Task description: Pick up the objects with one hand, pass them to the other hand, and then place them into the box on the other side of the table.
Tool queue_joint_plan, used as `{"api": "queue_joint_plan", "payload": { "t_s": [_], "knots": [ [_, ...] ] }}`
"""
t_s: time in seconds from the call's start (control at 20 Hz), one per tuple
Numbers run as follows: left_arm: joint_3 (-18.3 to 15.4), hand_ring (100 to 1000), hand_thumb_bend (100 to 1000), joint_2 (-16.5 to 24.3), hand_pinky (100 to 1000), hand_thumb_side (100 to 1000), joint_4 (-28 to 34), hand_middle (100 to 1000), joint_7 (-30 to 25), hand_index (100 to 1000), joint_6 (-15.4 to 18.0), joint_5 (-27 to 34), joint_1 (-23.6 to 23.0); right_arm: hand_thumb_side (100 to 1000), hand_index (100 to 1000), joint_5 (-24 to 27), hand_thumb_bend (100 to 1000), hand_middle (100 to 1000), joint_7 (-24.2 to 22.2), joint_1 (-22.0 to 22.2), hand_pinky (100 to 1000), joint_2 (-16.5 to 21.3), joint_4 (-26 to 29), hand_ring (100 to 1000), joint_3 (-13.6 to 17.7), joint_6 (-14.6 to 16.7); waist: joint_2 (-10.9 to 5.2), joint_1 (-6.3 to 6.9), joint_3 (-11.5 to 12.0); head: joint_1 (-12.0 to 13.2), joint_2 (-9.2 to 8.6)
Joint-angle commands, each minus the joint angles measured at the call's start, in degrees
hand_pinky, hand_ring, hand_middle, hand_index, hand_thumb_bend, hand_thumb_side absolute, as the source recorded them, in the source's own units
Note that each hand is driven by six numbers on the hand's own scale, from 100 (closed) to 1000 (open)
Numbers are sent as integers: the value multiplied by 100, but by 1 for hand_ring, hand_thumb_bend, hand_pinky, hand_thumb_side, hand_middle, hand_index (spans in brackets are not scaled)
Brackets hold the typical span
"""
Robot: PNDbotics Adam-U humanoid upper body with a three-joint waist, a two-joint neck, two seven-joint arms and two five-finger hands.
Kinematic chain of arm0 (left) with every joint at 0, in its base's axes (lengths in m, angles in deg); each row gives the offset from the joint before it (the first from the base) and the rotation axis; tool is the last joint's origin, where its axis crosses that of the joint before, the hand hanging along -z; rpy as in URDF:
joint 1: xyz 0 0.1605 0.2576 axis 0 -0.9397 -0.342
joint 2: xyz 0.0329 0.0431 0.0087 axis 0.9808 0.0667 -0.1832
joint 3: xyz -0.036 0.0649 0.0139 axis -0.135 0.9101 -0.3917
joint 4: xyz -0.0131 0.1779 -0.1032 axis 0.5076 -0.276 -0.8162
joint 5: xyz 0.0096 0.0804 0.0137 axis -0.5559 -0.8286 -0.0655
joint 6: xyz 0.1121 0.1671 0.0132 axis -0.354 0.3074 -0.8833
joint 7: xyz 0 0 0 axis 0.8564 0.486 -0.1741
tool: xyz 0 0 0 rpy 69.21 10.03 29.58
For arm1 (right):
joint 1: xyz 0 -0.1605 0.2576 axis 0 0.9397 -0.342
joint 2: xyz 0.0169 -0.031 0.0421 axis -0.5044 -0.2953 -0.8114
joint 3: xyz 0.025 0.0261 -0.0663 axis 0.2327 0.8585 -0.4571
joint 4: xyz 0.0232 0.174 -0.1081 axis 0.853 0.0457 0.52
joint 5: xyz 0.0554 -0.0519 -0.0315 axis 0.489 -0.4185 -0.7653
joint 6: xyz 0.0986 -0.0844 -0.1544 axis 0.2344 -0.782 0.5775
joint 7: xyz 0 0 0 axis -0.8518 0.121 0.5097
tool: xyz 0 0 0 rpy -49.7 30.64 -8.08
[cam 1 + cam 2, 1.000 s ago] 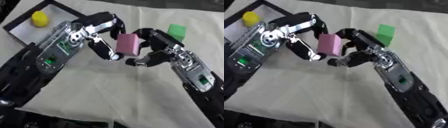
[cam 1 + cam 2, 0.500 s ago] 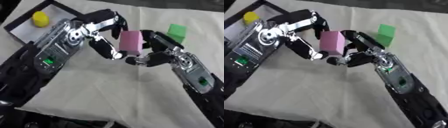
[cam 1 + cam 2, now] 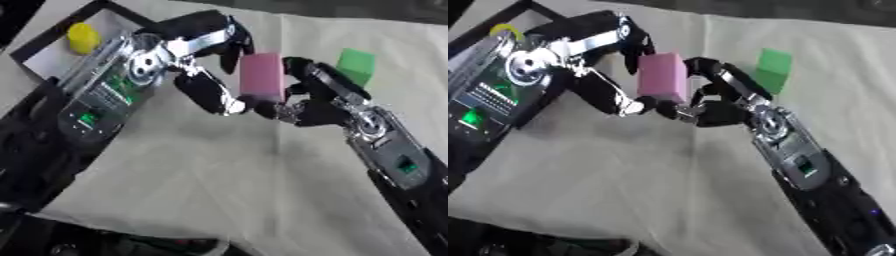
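Note:
A pink block (image 3: 262,75) hangs above the cloth between my two hands. My right hand (image 3: 319,102) is curled round its right side and underside. My left hand (image 3: 203,60) reaches round it from the left, one finger over the top left corner and the thumb under its lower edge. A green block (image 3: 355,65) lies on the cloth behind the right hand. The black-rimmed box (image 3: 45,47) sits at the far left corner with a yellow object (image 3: 83,37) inside.
A pale cloth (image 3: 227,175) covers the table. Its near edge runs along the bottom, with dark floor below. My left forearm (image 3: 92,105) crosses in front of the box.
The left hand and the pink block have risen and shifted slightly right. The left hand's fingers are still closed on the block's top and bottom.

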Motion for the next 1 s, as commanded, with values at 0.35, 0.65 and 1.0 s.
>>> {"api": "queue_joint_plan", "payload": {
  "t_s": [0.35,0.65,1.0],
  "knots": [
    [-434,559,100,220,773,188,309,409,-197,371,-203,144,-33,322,770,-359,645,623,0,39,460,257,-125,910,68,-13,-170,21,-32,95,31],
    [-746,550,100,346,783,193,531,404,-42,363,-512,634,-21,294,774,-389,653,631,-69,204,472,524,-172,912,92,108,-195,35,-6,89,31],
    [-1013,562,100,928,789,179,736,415,338,366,-647,928,-47,257,772,-480,656,640,-72,571,478,750,56,915,172,179,-191,39,-29,204,31]
  ]
}}
